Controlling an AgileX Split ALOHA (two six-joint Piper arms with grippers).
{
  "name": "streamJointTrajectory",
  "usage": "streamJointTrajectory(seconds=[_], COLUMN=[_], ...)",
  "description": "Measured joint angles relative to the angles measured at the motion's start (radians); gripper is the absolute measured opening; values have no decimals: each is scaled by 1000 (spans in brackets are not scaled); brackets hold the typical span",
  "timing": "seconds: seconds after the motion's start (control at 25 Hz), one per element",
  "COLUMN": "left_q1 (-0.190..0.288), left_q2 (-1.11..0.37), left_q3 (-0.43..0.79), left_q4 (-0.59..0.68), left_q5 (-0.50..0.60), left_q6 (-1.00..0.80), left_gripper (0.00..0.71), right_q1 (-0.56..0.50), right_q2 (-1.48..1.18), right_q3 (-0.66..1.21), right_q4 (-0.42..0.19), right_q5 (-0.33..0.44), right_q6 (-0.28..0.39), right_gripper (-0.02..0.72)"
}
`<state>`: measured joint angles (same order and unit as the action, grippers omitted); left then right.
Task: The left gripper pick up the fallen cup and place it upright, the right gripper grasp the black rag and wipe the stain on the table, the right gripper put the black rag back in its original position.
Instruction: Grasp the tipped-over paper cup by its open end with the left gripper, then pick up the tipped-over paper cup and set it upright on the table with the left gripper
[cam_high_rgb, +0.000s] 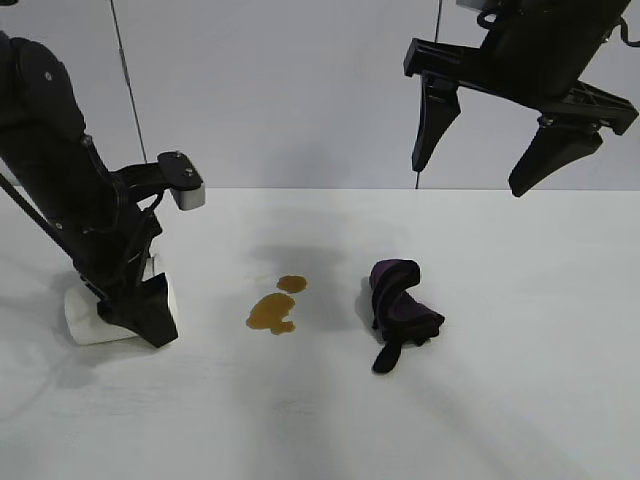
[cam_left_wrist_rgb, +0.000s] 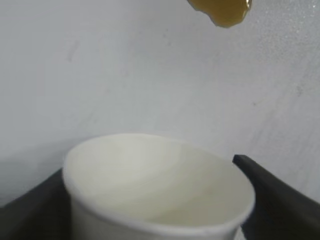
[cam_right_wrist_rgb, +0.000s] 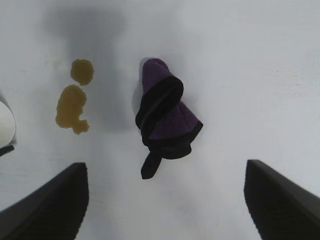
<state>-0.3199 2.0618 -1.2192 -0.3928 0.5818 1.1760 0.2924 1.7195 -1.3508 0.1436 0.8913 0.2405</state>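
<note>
down at the worktop's (cam_high_rgb: 520, 330) left edge, the left gripper (cam_high_rgb: 135, 310) is closing on the cup (cam_high_rgb: 90, 322) lying on its side. it should lift gently, tip the rim upward and avoid crushing. near the middle lies the stain (cam_high_rgb: 272, 312), with the rag (cam_high_rgb: 400, 310) beside it; the right gripper (cam_high_rgb: 490, 150) hangs high above, fingers spread.

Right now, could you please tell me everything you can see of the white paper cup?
The cup is plain white paper, tapered, with a rolled rim and an empty, clean-looking interior. It lies on its side on the table at the exterior view's left, well left of the stain. The left gripper is down over it, one black finger on each side in the wrist view; whether they press on it is unclear.
</note>
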Motion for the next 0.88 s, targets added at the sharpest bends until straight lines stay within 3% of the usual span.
streamJointTrajectory(seconds=[0.2, 0.4, 0.64, 0.88], left_q1=[0, 19, 152, 268], left_q2=[-8, -100, -154, -154], left_q3=[-2, -2, 17, 186], left_q4=[-51, -302, -769, -1213], left_q5=[-3, 26, 214, 428], left_q6=[70, 356, 732, 1203], left_gripper=[454, 450, 449, 449], right_q1=[0, 0, 0, 0], right_q2=[0, 0, 0, 0], right_q3=[0, 0, 0, 0], right_q4=[-5, -24, -24, -24], right_q5=[0, -1, -19, -20], right_q6=[0, 0, 0, 0], right_gripper=[589, 589, 589, 589])
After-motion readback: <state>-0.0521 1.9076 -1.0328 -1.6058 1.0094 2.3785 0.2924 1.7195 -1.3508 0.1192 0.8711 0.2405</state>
